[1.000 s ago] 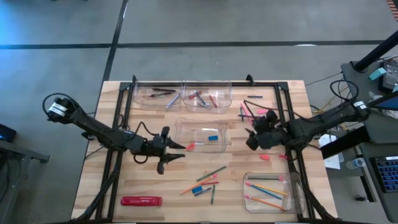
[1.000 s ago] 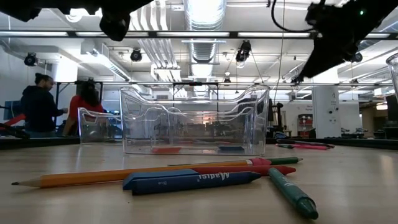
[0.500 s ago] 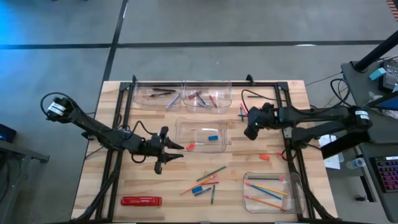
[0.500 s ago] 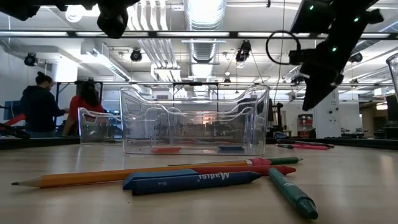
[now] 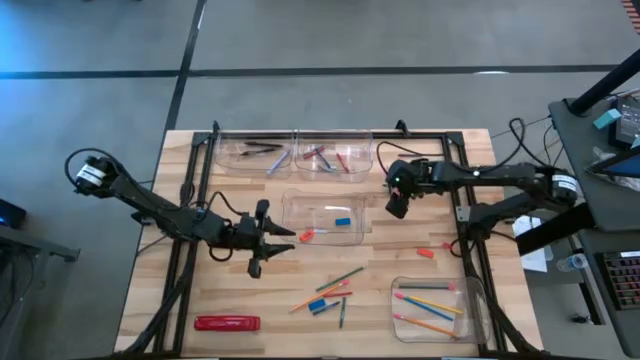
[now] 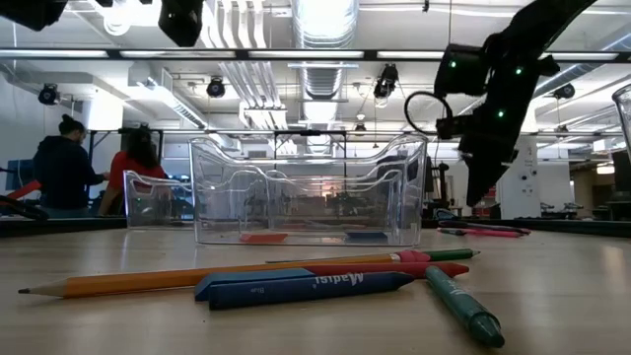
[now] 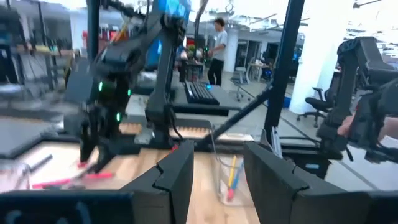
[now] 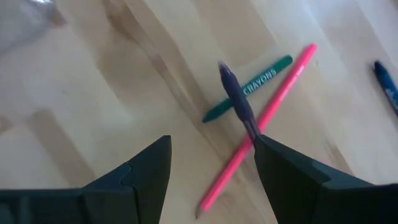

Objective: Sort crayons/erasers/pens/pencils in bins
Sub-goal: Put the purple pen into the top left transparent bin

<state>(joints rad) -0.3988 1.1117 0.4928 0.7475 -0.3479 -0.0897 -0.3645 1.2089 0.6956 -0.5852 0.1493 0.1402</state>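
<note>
The right gripper (image 5: 397,203) hangs above the table's right rear part, just right of the middle bin (image 5: 322,219). Its jaws stand apart with nothing held between them, as the right wrist view shows: wood and the near end of a pink pencil show between the two dark fingers (image 8: 140,175). Just ahead of them lies a small crossed heap: this pink pencil (image 8: 257,139), a green crayon (image 8: 251,88) and a dark purplish pen (image 8: 237,102) across both.

The step in hand looks like the approach to a pick from this heap. The next move calls for a choice of one stick, likely the pen on top, then a turn of the wrist so the jaws straddle it across its width, and a descent without a nudge to the two sticks beneath.

The left gripper (image 5: 270,241) waits well above the table just left of the middle bin, jaws apart and empty.

Farther out, the two rear bins (image 5: 256,155) hold pens and crayons, the middle bin holds erasers (image 5: 343,221), and the front right bin (image 5: 436,308) holds pencils. More sticks (image 5: 326,296) lie loose near the front, with a red pack (image 5: 227,323) front left.
</note>
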